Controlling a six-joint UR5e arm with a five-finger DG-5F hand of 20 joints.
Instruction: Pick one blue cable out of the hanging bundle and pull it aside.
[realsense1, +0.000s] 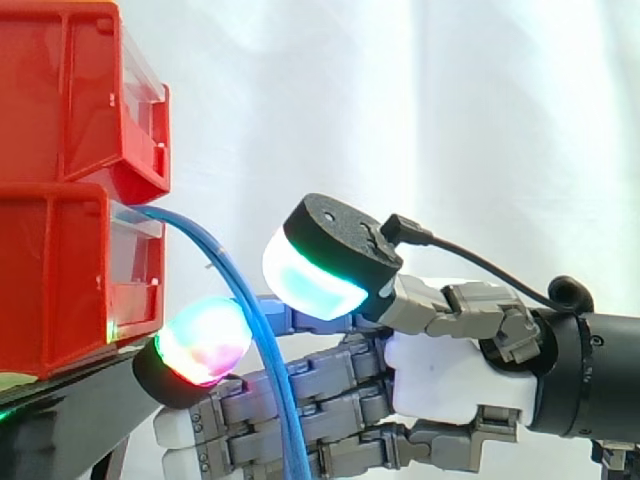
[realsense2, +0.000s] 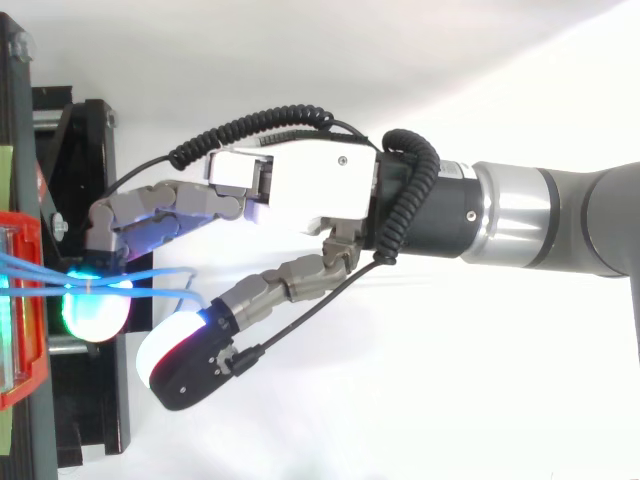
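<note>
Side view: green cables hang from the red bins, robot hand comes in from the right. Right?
Not quite. The cables are blue, not green, as the side view shows. The rest holds: they hang from the red bins, and the robot hand comes in from the right.

Two red bins (realsense1: 60, 100) are sitting stacked at upper left; at least two blue cables (realsense1: 250, 310) are hanging mid-frame; one hand (realsense1: 450, 380) is showing lower right.
</note>
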